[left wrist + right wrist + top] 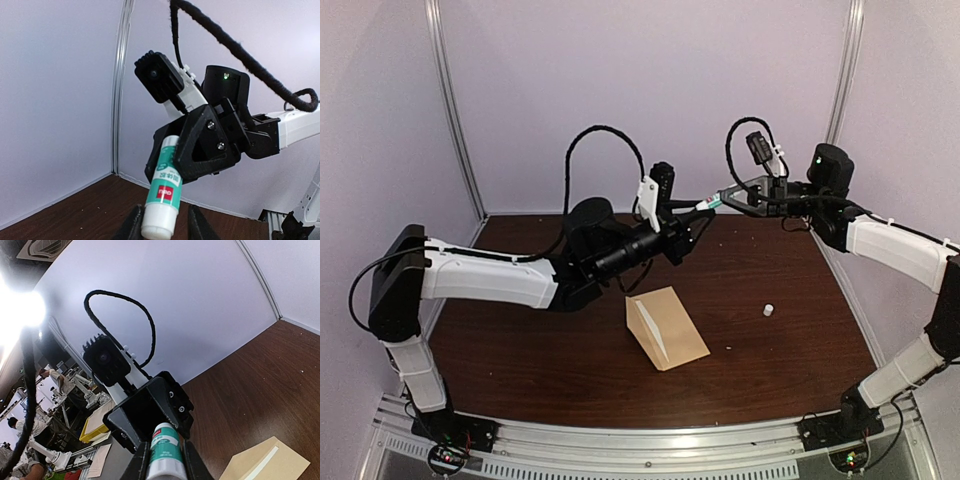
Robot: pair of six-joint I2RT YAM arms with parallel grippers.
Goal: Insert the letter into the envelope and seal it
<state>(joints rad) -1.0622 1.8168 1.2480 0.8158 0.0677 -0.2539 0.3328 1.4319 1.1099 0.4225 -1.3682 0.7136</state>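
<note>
The tan envelope (672, 330) lies flat mid-table, with a pale strip along its left edge; it also shows in the right wrist view (272, 462). The cream bordered letter is not visible as a separate sheet. Both grippers meet high above the table's far side around a green-and-white glue stick (710, 204). My right gripper (165, 462) is shut on the stick (165, 445). My left gripper (161, 225) straddles the stick's white end (161, 217); a gap shows beside one finger, so it looks open.
A small white cylinder (769, 310) stands on the table right of the envelope. The dark wood table (520, 340) is walled by pale panels at the back and sides. Black cables loop above both wrists.
</note>
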